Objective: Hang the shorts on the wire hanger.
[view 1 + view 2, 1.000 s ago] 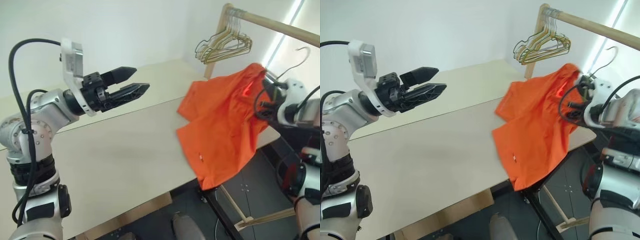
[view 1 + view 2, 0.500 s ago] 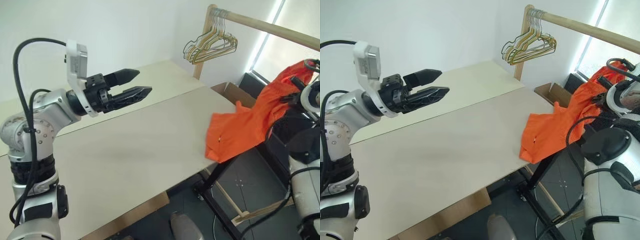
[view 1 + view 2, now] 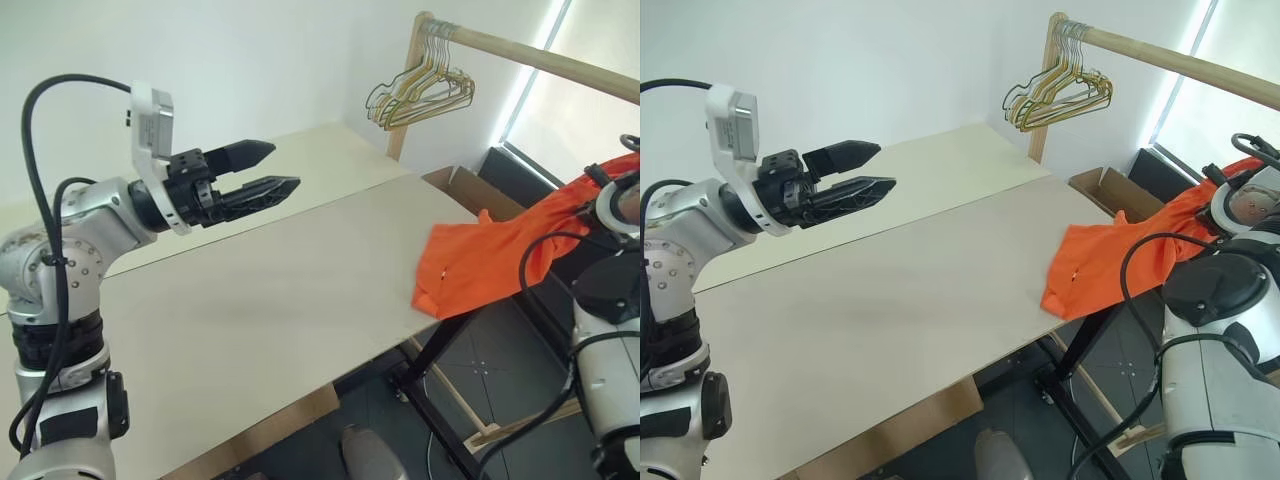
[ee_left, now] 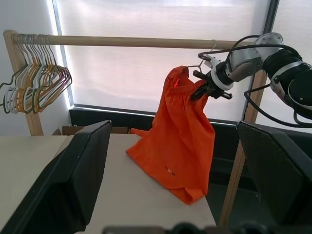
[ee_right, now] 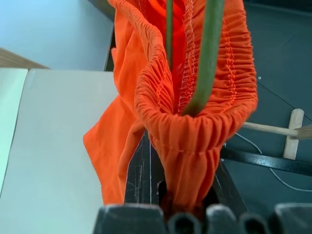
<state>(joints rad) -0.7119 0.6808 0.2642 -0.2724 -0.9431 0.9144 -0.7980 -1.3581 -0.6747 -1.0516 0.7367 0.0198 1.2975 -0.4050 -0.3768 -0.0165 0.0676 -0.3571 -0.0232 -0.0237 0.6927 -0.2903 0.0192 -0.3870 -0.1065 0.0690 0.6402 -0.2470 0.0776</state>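
The left gripper (image 3: 275, 169) hovers above the worktop (image 3: 270, 300) toward its left side, its two black fingers spread apart with nothing between them, pointing out across the surface toward the right. The right gripper (image 4: 201, 89) is raised beyond the worktop's right edge, just below the wooden rail (image 4: 136, 42) of a clothes rack, and its fingers are clamped tight on the gathered waistband of the shorts (image 3: 478, 265). From that grip the bright orange fabric hangs down and slants back to the worktop, so that the lower part, with a small white tag near the hem, lies draped over the worktop's right edge near its front right corner, while the upper part is off the surface in the air. In the right wrist view the bunched elastic waistband wraps around two thin olive-green wire strands of the wire hanger (image 5: 207, 58), which pass through the fabric opening right above the clamped fingers; a curved hook rises just above the gripper in the left wrist view. A bunch of gold and green wire hangers (image 3: 1060, 92) hangs at the far end of the rail, beyond the worktop's far right corner. An open cardboard box (image 3: 1110, 190) sits on the floor past the worktop's right edge.
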